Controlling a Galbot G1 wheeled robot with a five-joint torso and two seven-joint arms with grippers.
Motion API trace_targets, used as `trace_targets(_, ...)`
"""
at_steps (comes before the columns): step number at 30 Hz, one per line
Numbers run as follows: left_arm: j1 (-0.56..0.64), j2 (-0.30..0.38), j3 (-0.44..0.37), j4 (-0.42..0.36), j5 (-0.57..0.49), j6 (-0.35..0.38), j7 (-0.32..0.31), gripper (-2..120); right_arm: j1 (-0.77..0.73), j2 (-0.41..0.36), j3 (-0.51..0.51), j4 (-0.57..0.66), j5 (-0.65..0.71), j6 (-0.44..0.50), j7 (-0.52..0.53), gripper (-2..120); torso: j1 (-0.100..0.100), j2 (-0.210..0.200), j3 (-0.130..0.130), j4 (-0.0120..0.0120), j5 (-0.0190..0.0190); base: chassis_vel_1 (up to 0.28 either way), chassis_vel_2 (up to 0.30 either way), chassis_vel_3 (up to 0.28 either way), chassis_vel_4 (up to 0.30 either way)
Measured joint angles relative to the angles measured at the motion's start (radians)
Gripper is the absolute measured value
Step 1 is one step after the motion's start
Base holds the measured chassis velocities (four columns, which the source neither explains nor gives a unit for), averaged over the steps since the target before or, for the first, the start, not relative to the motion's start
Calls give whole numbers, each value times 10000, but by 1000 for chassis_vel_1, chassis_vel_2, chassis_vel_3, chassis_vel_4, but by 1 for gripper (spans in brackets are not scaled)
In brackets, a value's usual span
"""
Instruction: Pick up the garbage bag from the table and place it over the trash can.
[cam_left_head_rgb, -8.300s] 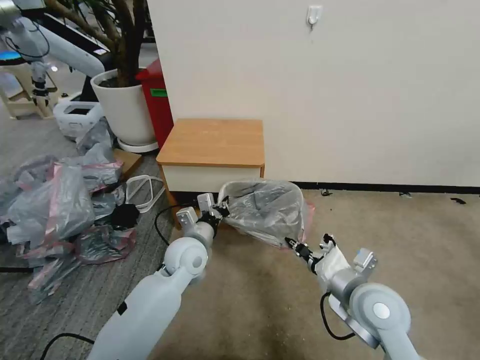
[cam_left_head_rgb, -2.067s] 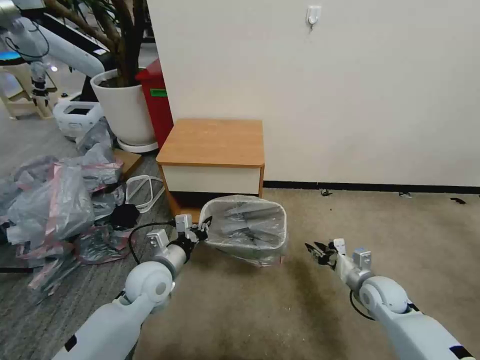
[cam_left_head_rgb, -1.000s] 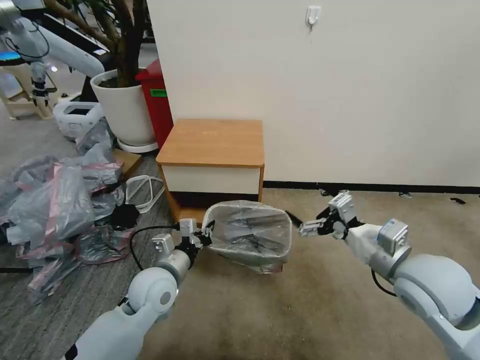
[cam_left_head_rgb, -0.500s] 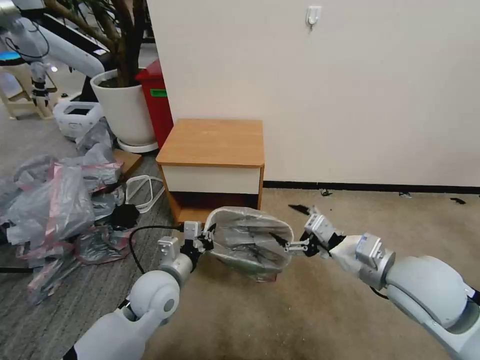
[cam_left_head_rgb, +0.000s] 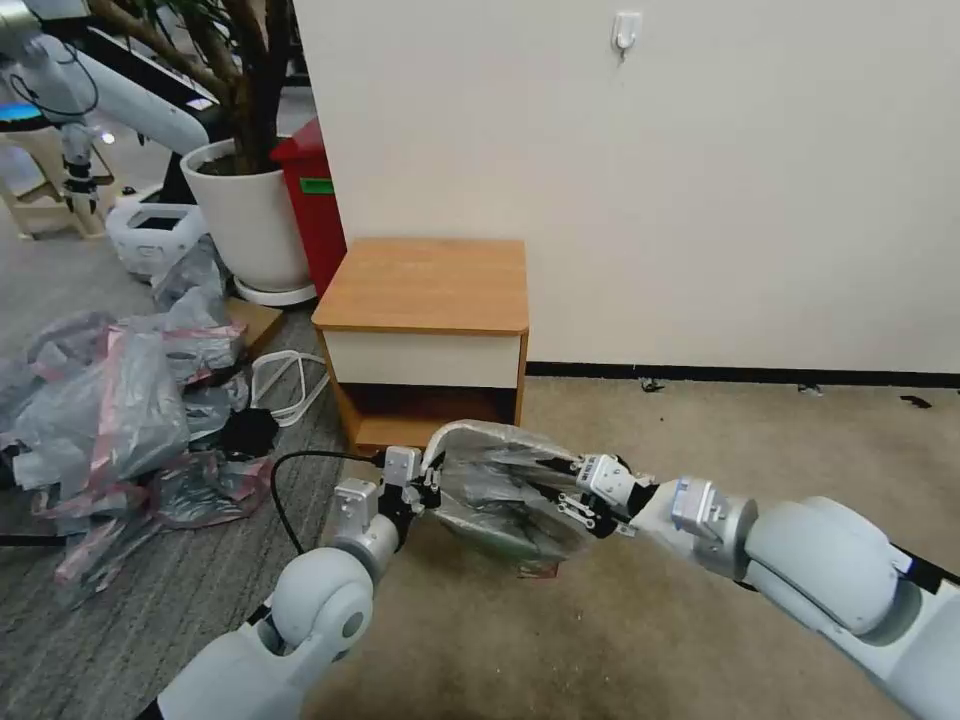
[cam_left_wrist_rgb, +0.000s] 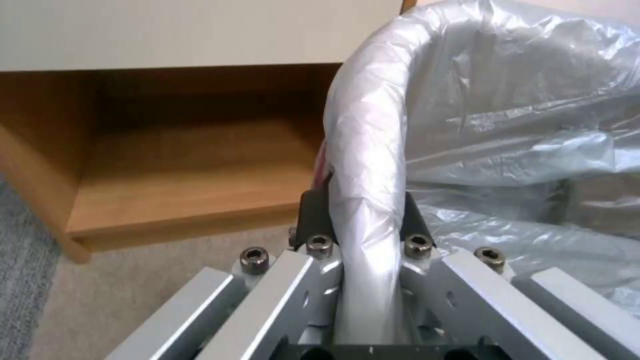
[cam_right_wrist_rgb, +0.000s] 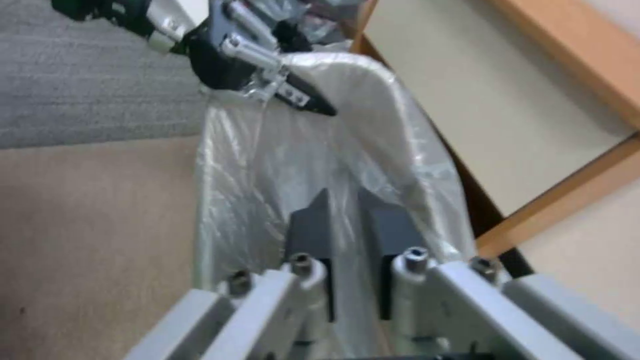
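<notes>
A heap of grey-pink bags (cam_left_head_rgb: 120, 420) lay on the floor at far left. The left gripper (cam_left_head_rgb: 428, 481) had its fingers (cam_left_wrist_rgb: 313, 215) clamped on the bagged rim of the trash can (cam_left_head_rgb: 455, 433), which was tilted before the counter (cam_left_head_rgb: 425, 285). The right gripper (cam_left_head_rgb: 560, 490) reached in over the garbage bag (cam_left_head_rgb: 500, 490) at the opposite rim, fingers nearly closed. No writing was readable. Bare carpet (cam_left_head_rgb: 750, 440) lay open rightward.

You are looking at a robot test room or lab: another robot arm (cam_left_head_rgb: 120, 95) stands at the back beside a potted plant (cam_left_head_rgb: 245, 200), a heap of used bags (cam_left_head_rgb: 120, 420) and loose cables (cam_left_head_rgb: 285, 385) lie on the carpet (cam_left_head_rgb: 700, 440).
</notes>
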Motion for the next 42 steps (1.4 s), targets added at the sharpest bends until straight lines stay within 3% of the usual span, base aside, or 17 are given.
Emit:
trace_targets(2,37,3,9,-54,49,0,20,3,423,-25,-420,-134,1,-108,-48,0,-1,0,0,0,0,0,0,0,0)
trace_targets(10,181,-10,11,-135,426,0,215,3,1522,-17,-1436,-524,199,-564,-161,0,-1,0,0,0,0,0,0,0,0)
trace_targets(31,266,-285,161,-174,684,-2,265,3,2413,319,-2795,-1285,239,-1565,-72,0,-1,0,0,0,0,0,0,0,0)
trace_targets(42,200,-322,279,-174,685,-4,293,3,3528,612,-4008,-2166,174,-2024,122,0,-1,0,0,0,0,0,0,0,0)
